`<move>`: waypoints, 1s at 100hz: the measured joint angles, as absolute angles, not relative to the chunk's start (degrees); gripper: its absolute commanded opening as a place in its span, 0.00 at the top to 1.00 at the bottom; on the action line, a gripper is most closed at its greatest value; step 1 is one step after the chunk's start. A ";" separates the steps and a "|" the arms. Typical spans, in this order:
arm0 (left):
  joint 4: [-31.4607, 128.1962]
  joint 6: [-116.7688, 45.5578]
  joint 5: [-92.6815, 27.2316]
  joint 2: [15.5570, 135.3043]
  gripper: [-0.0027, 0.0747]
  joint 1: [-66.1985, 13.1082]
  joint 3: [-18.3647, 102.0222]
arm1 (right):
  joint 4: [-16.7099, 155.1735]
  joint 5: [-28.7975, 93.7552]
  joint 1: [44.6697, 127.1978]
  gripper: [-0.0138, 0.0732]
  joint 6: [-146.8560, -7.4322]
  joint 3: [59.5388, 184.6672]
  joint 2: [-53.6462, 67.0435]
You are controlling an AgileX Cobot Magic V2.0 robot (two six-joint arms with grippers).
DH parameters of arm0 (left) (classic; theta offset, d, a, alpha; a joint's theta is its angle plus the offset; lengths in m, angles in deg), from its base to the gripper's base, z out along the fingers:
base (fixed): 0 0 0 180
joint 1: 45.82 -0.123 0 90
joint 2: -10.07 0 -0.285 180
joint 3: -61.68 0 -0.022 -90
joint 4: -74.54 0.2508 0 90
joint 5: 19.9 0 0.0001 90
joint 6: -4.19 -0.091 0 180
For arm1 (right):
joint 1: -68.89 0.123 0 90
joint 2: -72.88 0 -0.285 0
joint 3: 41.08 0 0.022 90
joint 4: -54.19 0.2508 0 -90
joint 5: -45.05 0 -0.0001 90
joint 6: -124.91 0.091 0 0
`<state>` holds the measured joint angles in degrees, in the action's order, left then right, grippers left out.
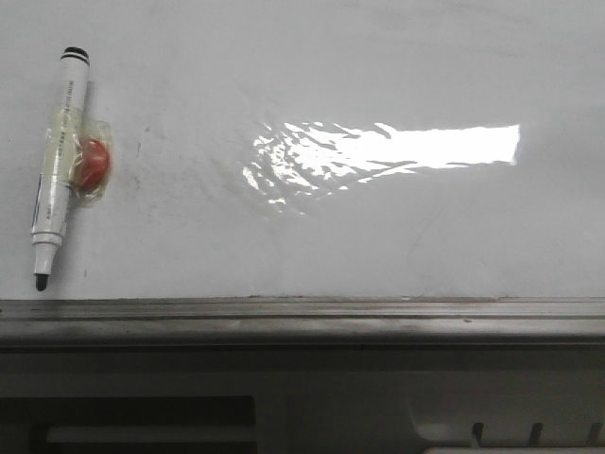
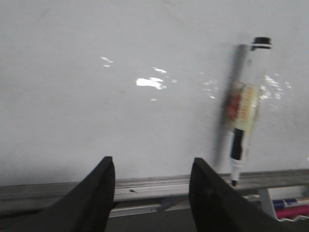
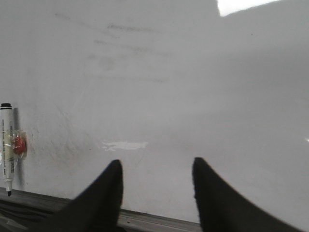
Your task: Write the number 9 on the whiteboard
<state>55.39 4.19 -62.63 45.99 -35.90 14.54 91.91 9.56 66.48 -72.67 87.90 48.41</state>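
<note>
The whiteboard (image 1: 378, 66) fills the front view, glossy white-grey with faint smudges and a grey rail along its near edge. No number 9 shows on it. A white marker (image 1: 59, 161) with a black tip lies at the far left of the board, a red magnet (image 1: 92, 163) taped to its side. It also shows in the left wrist view as the marker (image 2: 246, 106) and in the right wrist view as the marker (image 3: 7, 150). My left gripper (image 2: 152, 166) is open above the rail, the marker beside it. My right gripper (image 3: 157, 169) is open over bare board. Neither holds anything.
The grey metal rail (image 1: 302, 317) runs along the board's near edge. Below it lies a dark ledge (image 1: 142, 416). Spare markers (image 2: 289, 208) lie in a tray under the rail in the left wrist view. A bright light glare (image 1: 397, 147) sits mid-board.
</note>
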 measured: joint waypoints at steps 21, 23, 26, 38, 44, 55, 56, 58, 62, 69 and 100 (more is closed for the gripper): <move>45.36 -0.78 -60.50 51.42 0.49 -29.35 14.80 | 91.45 8.00 66.48 0.33 -72.99 89.08 44.71; 45.20 -0.89 -60.24 52.18 0.49 -28.75 14.80 | 91.45 7.98 66.48 0.33 -72.99 89.08 44.71; 44.73 -1.02 -59.76 53.53 0.49 -27.98 14.80 | 91.45 7.98 66.48 0.33 -72.99 89.08 44.69; 42.31 -1.26 -57.11 58.33 0.49 -25.08 14.80 | 91.33 7.87 66.48 0.33 -72.99 89.08 44.69; 40.99 -1.26 -55.26 60.45 0.49 -23.66 14.80 | 91.22 7.87 66.48 0.33 -73.14 89.08 44.69; 39.02 -1.26 -52.25 63.96 0.49 -21.27 14.80 | 91.09 7.87 66.48 0.33 -73.14 89.08 44.69; 38.90 -1.26 -51.90 64.16 0.49 -21.12 14.80 | 91.09 7.87 66.48 0.33 -73.14 89.08 44.69; 38.56 -1.26 -51.38 64.73 0.49 -20.69 14.80 | 91.09 7.87 66.48 0.33 -73.14 89.08 44.69; 37.84 -1.26 -50.43 65.72 0.49 -19.73 14.80 | 90.99 7.87 66.48 0.33 -73.14 89.08 44.60; 37.07 -1.26 -48.61 67.26 0.49 -17.99 14.80 | 90.99 7.87 66.48 0.33 -73.14 89.08 44.60; 36.26 -1.26 -39.13 73.60 0.52 -13.97 14.80 | 90.99 7.87 66.48 0.33 -73.14 89.08 44.60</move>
<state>36.26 -1.26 -39.13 73.60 -13.97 14.80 90.99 7.87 66.48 -73.14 89.08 44.60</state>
